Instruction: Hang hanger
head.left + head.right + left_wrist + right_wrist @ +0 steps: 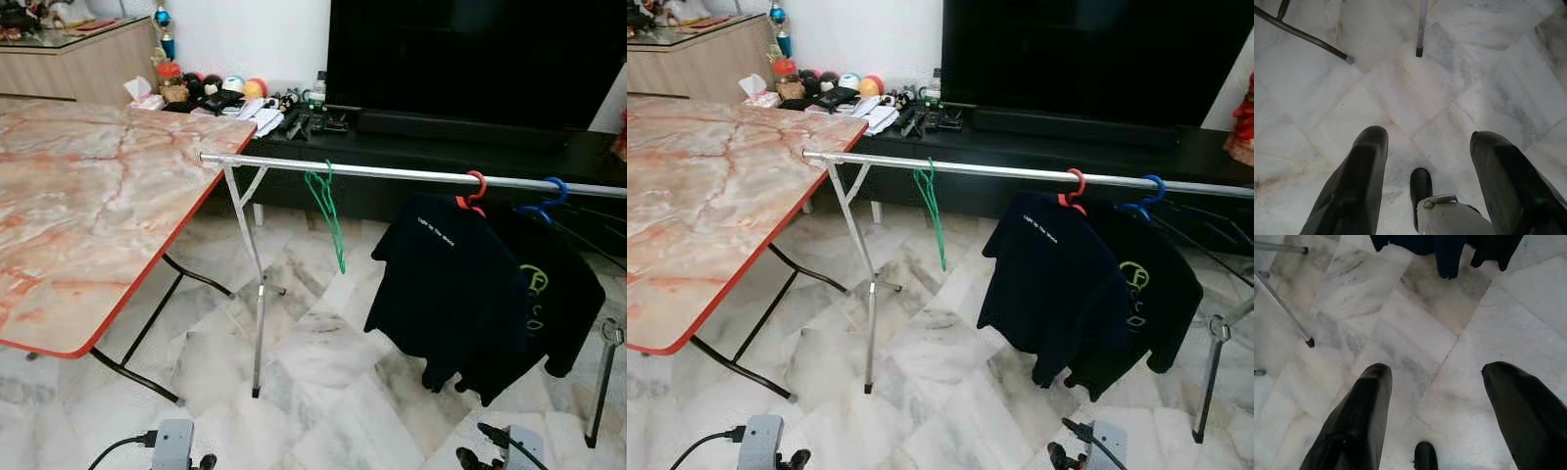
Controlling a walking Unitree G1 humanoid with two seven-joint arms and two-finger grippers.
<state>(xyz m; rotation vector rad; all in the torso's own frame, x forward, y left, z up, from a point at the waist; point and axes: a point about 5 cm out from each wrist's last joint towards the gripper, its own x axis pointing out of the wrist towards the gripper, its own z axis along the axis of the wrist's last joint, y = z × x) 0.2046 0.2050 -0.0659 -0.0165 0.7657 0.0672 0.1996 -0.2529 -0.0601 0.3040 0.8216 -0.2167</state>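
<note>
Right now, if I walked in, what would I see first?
Probably the long silver clothes rail across the room, with two dark T-shirts, one on a red hanger and one on a blue hanger. An empty green hanger dangles alone nearer the marble-patterned table. Both robot hands, left hand and right hand, hang open over the floor.

A green hanger [326, 211] is showing beside red [473, 192] and blue [549, 199] hangers; the worktop [78, 206] is showing red-veined marble.
</note>
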